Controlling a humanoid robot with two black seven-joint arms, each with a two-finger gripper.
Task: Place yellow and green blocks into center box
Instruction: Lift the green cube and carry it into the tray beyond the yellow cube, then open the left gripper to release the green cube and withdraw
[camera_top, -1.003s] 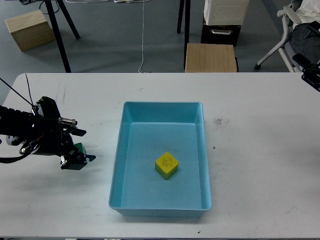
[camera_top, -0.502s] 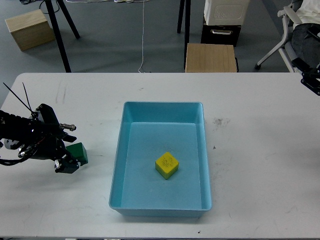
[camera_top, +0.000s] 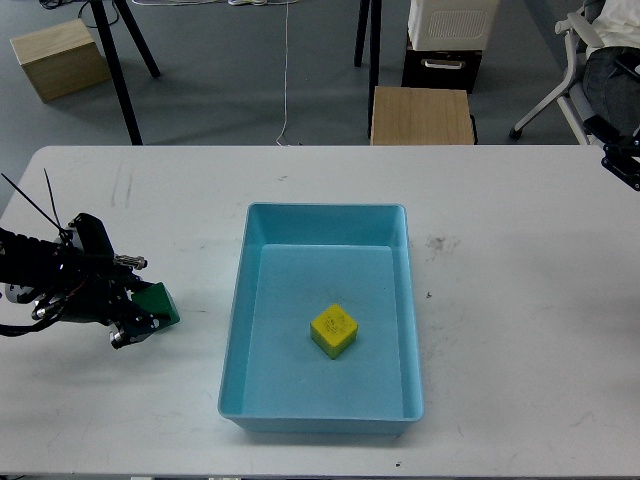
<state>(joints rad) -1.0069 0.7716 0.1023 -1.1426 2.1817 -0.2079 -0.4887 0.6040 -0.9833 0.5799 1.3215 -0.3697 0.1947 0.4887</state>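
Observation:
A yellow block (camera_top: 333, 331) lies inside the light blue box (camera_top: 400, 225) at the table's center. A green block (camera_top: 160, 304) sits on the table left of the box, tilted. My left gripper (camera_top: 138, 300) is at the block's left side. Its fingers are one above and one below the block's near end, and they look closed on it. Only a small dark part of my right gripper (camera_top: 622, 165) shows at the far right edge, and its fingers cannot be told apart.
The white table (camera_top: 520, 330) extends right of the box. Beyond its far edge stand a wooden stool (camera_top: 421, 115), a wooden crate (camera_top: 58, 58), stand legs and an office chair (camera_top: 590, 60).
My left arm has drawn back to the left by a few centimetres. The green block, earlier mostly hidden between the fingers, now shows at the fingertips' right side.

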